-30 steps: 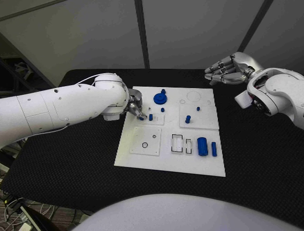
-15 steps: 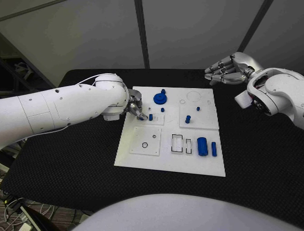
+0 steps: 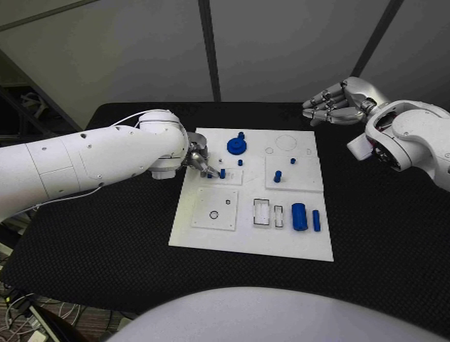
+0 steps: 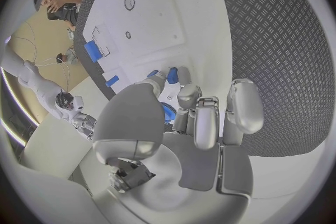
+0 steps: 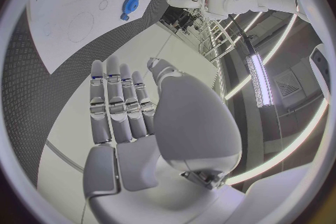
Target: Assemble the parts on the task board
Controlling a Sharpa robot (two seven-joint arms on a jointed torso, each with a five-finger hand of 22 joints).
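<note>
Parts on the white task board (image 3: 248, 242) are what the left hand (image 3: 201, 161) is busy with: its fingertips (image 4: 183, 76) are drawn together over a small blue peg (image 3: 222, 173) at the board's left edge, a little above the middle of the head view, and in the left wrist view the blue peg (image 4: 171, 74) shows between thumb and fingers, not pinched; the hand hangs off the thick white left arm (image 3: 92, 160), which comes in from the left edge of the frame; just right of the peg stands a blue gear (image 3: 236, 147) near the board's upper edge, with a small blue stud (image 3: 241, 162) below it and two more blue pegs (image 3: 278, 175) toward the board's upper right; lower on the board lie a square plate (image 3: 216, 208) with a small round hole, two rectangular slots (image 3: 261, 212), and, right of them, a blue cylinder (image 3: 299, 216) beside a thinner blue rod (image 3: 315, 220); the right hand (image 3: 336, 103) is at the upper right of the frame, well apart from the board, above the black table's (image 3: 102, 235) far edge; the right wrist view shows its fingers (image 5: 119, 103) extended side by side with the thumb standing off from them, holding nothing.
</note>
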